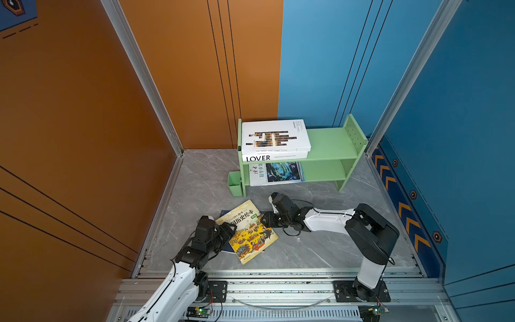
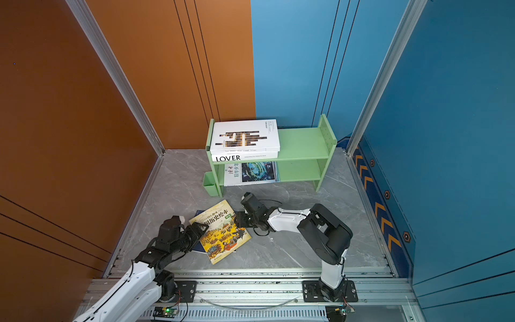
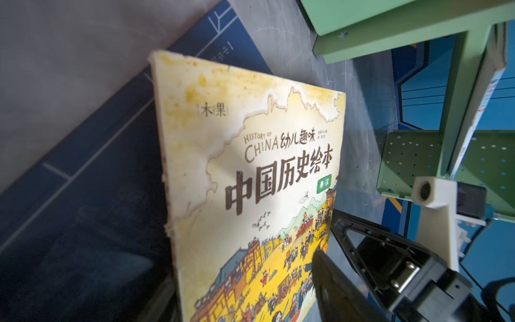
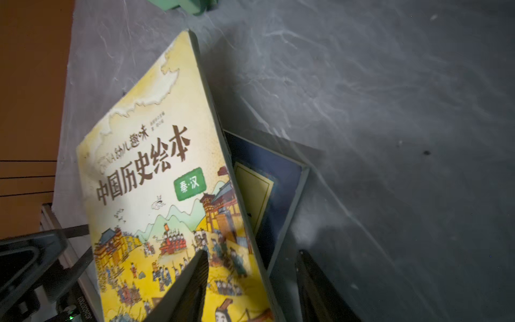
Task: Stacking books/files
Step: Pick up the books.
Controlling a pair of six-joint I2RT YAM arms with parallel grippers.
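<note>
Lab cell: aluminium frame [image 1: 142,71], panel walls [image 1: 69,111]

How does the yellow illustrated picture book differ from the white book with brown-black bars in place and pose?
Place: the yellow illustrated picture book is on the grey table, partly over a navy book; the white book with brown-black bars lies on the green shelf rack, atop the white "LOVER" book. Pose: the yellow one is turned askew; the white one sits square with the rack. Both are cover up.
</note>
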